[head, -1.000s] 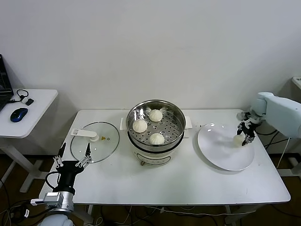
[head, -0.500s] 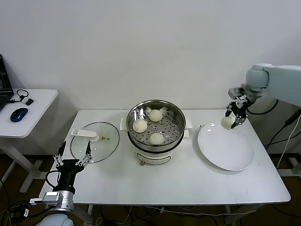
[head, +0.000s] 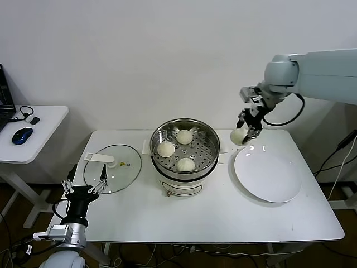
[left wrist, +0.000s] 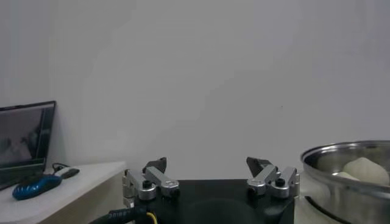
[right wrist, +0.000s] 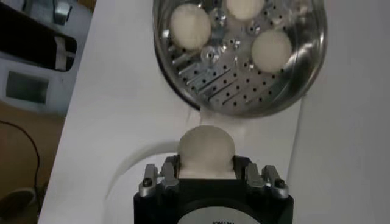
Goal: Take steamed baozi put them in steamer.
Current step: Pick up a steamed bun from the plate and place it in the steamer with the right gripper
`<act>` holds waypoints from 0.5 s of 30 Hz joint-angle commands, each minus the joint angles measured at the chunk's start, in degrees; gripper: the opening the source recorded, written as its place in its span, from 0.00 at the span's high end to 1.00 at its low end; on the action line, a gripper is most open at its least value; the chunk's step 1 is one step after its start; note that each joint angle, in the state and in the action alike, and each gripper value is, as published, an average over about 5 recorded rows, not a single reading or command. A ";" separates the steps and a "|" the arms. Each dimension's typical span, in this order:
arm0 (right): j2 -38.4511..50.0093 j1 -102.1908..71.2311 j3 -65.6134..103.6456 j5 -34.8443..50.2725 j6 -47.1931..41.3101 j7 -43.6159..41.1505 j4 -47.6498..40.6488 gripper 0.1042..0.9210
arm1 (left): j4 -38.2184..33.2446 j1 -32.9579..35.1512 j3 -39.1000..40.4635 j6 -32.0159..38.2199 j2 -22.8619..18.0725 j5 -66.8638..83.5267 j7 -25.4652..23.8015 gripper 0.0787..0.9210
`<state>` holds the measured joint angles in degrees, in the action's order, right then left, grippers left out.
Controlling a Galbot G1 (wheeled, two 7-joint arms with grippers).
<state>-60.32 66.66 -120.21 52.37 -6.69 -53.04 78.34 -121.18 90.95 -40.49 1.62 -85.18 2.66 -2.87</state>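
Note:
The steamer point(head: 208, 139) stands mid-table, a shiny steel pot on a white base, and three cream-white steamed baozi point(head: 166, 149) point(head: 184, 137) point(head: 186, 164) lie on its perforated tray. My right gripper point(head: 243, 133) is shut on another baozi point(head: 239, 136), held in the air between the steamer's right rim and the white plate point(head: 268, 176). From the right wrist that baozi point(right wrist: 206, 149) sits between the jaws, with the steamer point(right wrist: 308, 61) beyond it. My left gripper point(head: 85, 182) stands open and idle near the table's front left corner, and its wrist view shows its open gripper point(left wrist: 210, 163) with nothing in it.
A flat glass lid point(head: 112, 167) with a white handle lies left of the steamer. The white plate on the right holds nothing. A side desk point(head: 33, 134) with a blue mouse point(head: 22, 134) stands at far left.
My right gripper lifted the baozi off the plate's right side and carried it up and left, towards the steamer. The left arm has stayed in place.

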 commanded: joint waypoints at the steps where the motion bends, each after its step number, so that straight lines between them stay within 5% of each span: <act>1: -9.03 -3.55 5.85 5.71 -6.40 4.50 -1.29 0.41 | -0.08 -0.16 -0.11 -0.05 0.12 0.18 -0.06 0.12; 15: -12.04 -17.97 11.19 1.24 -6.88 5.72 -11.68 0.41 | 0.96 0.23 -0.97 0.40 0.33 0.57 0.05 0.12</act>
<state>-69.37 57.49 -112.67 54.72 -11.99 -48.61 72.69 -120.53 91.07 -41.31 1.90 -84.94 3.16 -2.85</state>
